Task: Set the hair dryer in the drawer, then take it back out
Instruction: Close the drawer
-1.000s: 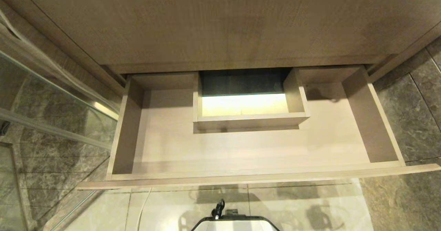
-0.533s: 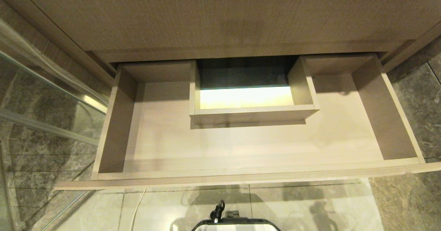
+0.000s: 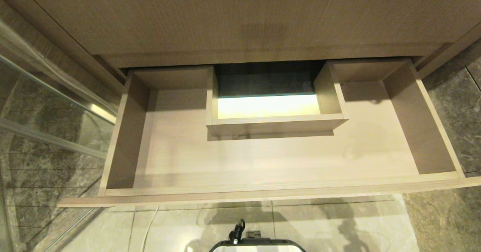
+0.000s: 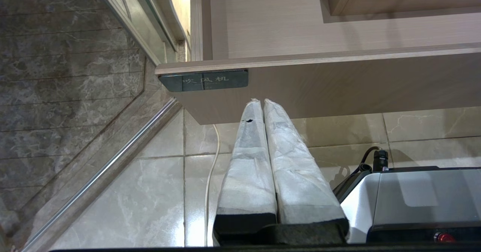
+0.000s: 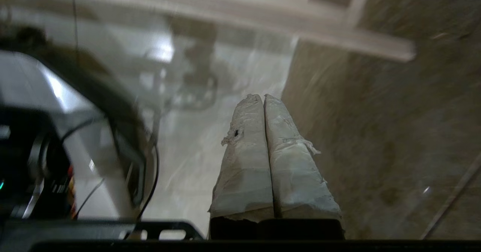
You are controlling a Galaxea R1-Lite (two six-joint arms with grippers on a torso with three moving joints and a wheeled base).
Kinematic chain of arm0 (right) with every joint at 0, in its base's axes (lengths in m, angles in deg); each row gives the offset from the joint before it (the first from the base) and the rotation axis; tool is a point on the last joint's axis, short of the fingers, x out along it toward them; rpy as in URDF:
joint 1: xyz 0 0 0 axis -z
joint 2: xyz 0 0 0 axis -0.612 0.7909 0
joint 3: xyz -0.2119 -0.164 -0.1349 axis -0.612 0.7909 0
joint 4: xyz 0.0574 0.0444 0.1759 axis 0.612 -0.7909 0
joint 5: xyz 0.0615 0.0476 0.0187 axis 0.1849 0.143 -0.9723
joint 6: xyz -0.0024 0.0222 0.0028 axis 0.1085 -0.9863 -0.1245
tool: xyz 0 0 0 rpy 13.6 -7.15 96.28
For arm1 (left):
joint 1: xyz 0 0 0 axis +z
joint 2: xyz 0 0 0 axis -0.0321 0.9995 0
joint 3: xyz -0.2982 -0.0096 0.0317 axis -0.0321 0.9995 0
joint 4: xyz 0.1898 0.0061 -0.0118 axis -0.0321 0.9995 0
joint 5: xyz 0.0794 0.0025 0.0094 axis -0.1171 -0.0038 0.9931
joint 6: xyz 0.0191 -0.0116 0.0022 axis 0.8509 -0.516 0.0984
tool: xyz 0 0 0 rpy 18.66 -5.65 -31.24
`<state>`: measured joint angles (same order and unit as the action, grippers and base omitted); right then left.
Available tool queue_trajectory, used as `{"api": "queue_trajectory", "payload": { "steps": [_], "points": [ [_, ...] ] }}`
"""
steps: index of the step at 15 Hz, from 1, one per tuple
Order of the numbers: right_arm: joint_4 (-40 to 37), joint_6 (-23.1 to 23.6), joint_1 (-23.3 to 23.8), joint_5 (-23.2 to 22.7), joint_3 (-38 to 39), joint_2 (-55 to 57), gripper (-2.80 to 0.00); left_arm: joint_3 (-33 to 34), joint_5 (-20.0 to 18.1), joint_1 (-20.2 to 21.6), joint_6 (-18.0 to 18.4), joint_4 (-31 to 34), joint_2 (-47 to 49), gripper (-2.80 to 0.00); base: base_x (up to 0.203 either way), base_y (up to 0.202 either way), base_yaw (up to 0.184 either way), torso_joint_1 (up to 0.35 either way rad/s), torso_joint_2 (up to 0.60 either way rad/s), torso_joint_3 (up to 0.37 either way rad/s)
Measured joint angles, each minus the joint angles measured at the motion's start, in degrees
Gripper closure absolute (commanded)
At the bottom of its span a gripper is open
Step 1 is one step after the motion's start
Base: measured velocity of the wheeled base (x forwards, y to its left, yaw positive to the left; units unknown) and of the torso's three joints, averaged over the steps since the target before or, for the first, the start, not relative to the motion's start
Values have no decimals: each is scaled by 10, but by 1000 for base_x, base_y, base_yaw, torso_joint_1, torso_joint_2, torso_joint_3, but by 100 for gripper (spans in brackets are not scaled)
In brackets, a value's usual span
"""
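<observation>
The wood-grain drawer (image 3: pixel 124 132) stands pulled out in the head view, its floor bare around a central cut-out box (image 3: pixel 276 124). The hair dryer is out of view. My left gripper (image 4: pixel 259 101) hangs shut and empty just below the drawer front (image 4: pixel 338 90), beside its small dark label (image 4: pixel 204 81). My right gripper (image 5: pixel 262 96) is also shut with nothing in it, pointing over the floor near the drawer's right end (image 5: pixel 375 45). Neither arm shows in the head view.
A white cord (image 3: pixel 148 229) runs down from under the drawer front onto the pale floor tiles. A glass panel with a metal rail (image 3: pixel 52 139) stands at the left. Dark marble floor (image 3: pixel 451 214) lies at the right. My own base (image 3: pixel 257 244) sits below the drawer.
The whole head view has shifted and the drawer looks larger and closer, so the camera moved. Nothing in the drawer has changed.
</observation>
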<state>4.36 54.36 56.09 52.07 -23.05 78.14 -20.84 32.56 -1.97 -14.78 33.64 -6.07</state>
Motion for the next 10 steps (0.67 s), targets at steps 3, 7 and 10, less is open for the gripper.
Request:
{"api": "queue_trajectory", "payload": {
  "steps": [3,7,10],
  "points": [
    [-1,8,2,1,4,79,0,0,0,0,0,0,0,0,0,0,0,0,0,0],
    [25,21,6,2,-15,191,0,0,0,0,0,0,0,0,0,0,0,0,0,0],
    [38,64,7,3,-18,252,0,0,0,0,0,0,0,0,0,0,0,0,0,0]
  ]
}}
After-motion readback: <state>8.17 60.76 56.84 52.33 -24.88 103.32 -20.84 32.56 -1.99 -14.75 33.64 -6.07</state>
